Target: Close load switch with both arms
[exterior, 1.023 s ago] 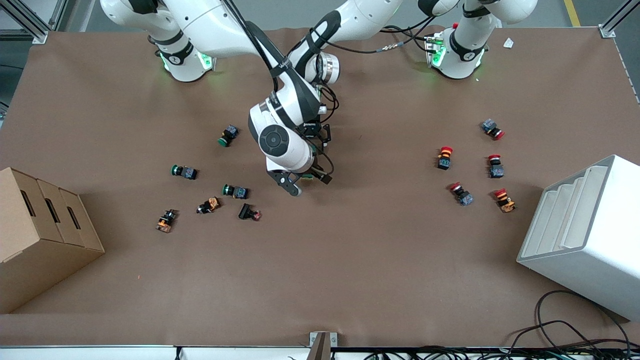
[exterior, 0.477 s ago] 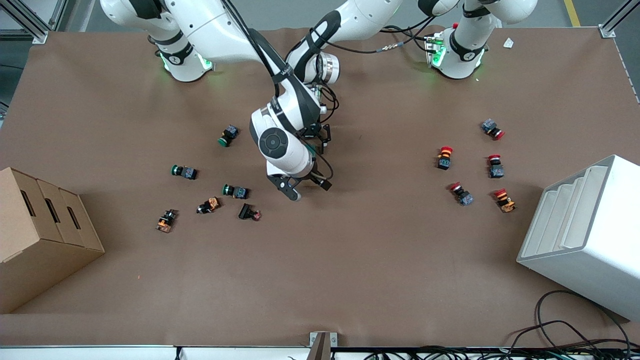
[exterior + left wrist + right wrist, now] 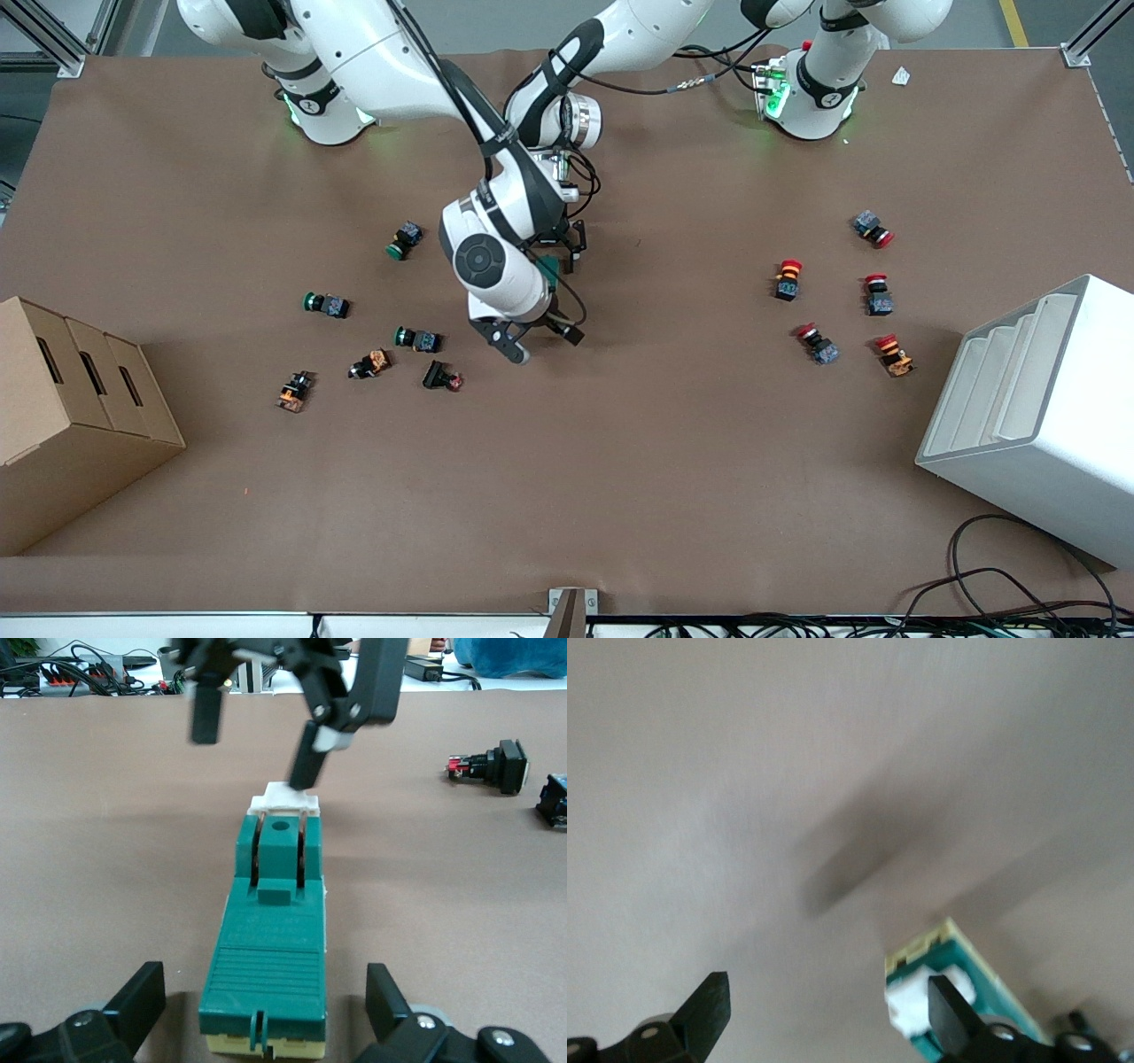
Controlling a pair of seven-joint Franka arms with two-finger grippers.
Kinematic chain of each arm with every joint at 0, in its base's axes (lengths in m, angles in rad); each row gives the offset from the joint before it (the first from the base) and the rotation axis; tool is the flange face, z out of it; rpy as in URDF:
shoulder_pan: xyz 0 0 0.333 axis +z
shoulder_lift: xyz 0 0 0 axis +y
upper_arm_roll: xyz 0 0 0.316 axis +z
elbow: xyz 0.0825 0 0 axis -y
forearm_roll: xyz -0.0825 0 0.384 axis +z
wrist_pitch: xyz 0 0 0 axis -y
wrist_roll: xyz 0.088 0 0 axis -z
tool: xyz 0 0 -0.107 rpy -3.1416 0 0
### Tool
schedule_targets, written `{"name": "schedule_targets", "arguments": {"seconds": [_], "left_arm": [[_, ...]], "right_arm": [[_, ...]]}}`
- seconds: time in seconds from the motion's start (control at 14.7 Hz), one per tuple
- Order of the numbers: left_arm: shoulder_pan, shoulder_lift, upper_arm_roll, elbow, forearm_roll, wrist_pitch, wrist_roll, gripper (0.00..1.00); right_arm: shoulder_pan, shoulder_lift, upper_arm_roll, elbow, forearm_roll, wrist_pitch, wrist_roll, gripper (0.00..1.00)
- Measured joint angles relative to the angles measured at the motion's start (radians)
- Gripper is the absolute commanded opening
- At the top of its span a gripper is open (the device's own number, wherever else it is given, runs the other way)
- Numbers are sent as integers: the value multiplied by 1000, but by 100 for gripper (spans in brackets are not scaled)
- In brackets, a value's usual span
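Observation:
The load switch point(image 3: 550, 267) is a dark-green block lying on the brown table mid-way between the arms, mostly hidden under the right arm in the front view. In the left wrist view its green body point(image 3: 273, 939) points away, with the white lever point(image 3: 285, 799) at its end. My left gripper point(image 3: 264, 992) is open, one finger on each side of the body with a gap to it. My right gripper point(image 3: 542, 342) is open over the lever end. Neither of its fingers point(image 3: 310, 757) touches the lever. The right wrist view shows one finger point(image 3: 950, 1014) in front of the lever point(image 3: 908, 1003).
Several green-capped and orange push-buttons point(image 3: 416, 338) lie toward the right arm's end, beside a cardboard box point(image 3: 71, 416). Several red-capped buttons point(image 3: 787, 279) lie toward the left arm's end, near a white stepped bin point(image 3: 1036, 416). A black button point(image 3: 492, 766) lies close to the switch.
My right wrist has turned and its gripper has shifted slightly along the switch, away from the left gripper. The green body now shows in the front view. The left arm has stayed put.

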Motion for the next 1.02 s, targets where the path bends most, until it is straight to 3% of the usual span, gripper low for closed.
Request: {"name": "schedule_targets", "arguments": {"seconds": [0.27,0.55,0.82,1.02], "left_arm": [[0,0,0,1,0,0,0,99],[3,-4,-2,7,-27,7,4,99],[13,-21,-10,48,-151,26,104,99],[38,-78,-13,101,-338,46,284,99]], "right_arm": [[-70,-51,-73,36,-160,-163,-157,100],[-123,-172,-180,40,-198,-343,-478,100],[-226,-269,-253,28,-244,-482,-779,100],[-329,-354,-256,-4,-331,-549,-903,100]]}}
